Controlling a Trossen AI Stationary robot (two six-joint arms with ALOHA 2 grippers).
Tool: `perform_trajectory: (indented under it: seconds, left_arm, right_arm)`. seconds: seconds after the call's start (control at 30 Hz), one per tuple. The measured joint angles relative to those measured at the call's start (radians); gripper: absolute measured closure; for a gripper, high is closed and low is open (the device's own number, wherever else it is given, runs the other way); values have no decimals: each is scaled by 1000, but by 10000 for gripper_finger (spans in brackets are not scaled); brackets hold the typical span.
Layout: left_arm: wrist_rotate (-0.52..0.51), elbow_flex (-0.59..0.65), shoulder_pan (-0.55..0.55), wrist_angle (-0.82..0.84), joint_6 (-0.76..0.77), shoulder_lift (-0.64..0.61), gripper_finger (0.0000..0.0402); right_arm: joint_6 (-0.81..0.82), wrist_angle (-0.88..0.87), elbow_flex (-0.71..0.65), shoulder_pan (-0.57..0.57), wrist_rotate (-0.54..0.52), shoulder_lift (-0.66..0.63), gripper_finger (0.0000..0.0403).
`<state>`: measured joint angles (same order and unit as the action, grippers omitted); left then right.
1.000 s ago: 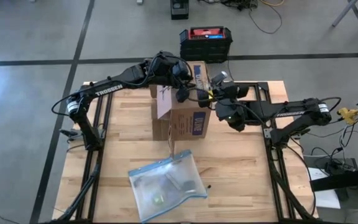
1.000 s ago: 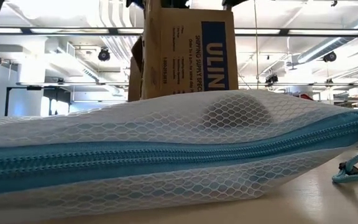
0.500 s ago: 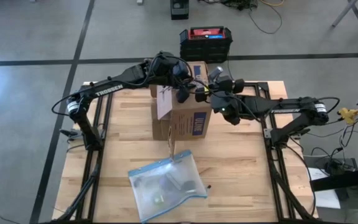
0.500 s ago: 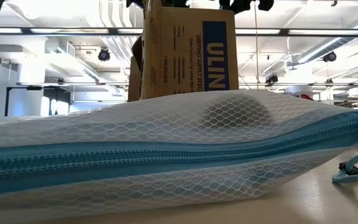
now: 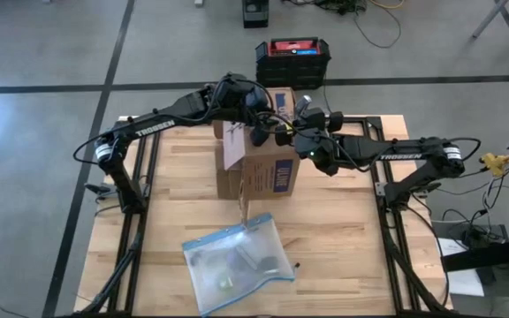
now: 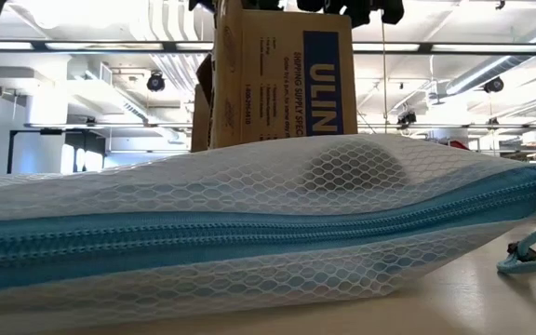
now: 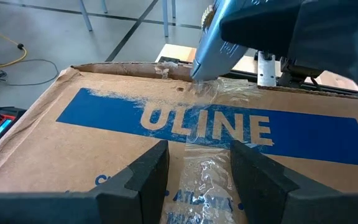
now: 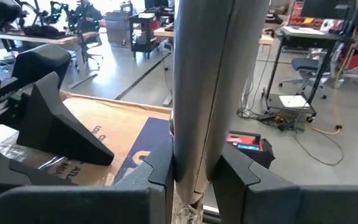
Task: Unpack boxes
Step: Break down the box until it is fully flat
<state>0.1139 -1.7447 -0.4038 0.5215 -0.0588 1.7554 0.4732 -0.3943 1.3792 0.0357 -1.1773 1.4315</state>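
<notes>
both arms crowd box [image 5: 268, 163] top, pouch [image 5: 237, 261] near front edge

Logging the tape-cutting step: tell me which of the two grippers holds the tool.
The right gripper: shut on a grey tool whose tip meets the clear tape on the ULINE cardboard box. The left gripper is open above that box, empty.

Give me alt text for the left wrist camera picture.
A brown cardboard box with a blue ULINE label fills the view, clear tape along its seam. The left claw hovers open above the tape; a grey tool touches the far edge.
</notes>
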Motion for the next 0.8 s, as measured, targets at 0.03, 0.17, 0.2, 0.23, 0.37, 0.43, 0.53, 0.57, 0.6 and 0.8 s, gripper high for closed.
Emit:
perform_trajectory:
  seconds: [0.03,0.17,0.2,0.23,0.37,0.43,0.53,0.57,0.6,0.8]
  left_arm:
    - [0,0,0,1,0,0,245]
    - [5,0,0,2,-2,0,245]
    - [7,0,0,2,-2,0,245]
    - [8,0,1,3,-2,0,245]
    - [10,0,1,3,-3,0,245]
    - [12,0,0,7,-3,0,245]
    - [12,0,-2,11,-3,0,245]
    - [11,1,-3,13,-3,-1,245]
    - [10,0,-4,15,-2,-1,245]
    - [-25,0,-10,12,1,-1,245]
  right_arm:
    - [7,-4,0,-6,3,0,346]
    - [56,-66,0,-31,-3,-4,346]
    - [73,-87,0,-37,-5,-7,346]
    - [99,-109,0,-43,-3,-13,346]
    - [189,-168,1,-72,-1,-27,346]
    - [207,-177,1,-88,-2,-30,346]
    - [211,-189,16,-110,-2,-33,346]
    - [211,-189,22,-118,-2,-33,346]
    - [211,-188,28,-125,-1,-34,346]
    - [269,-250,82,-151,12,-35,346]
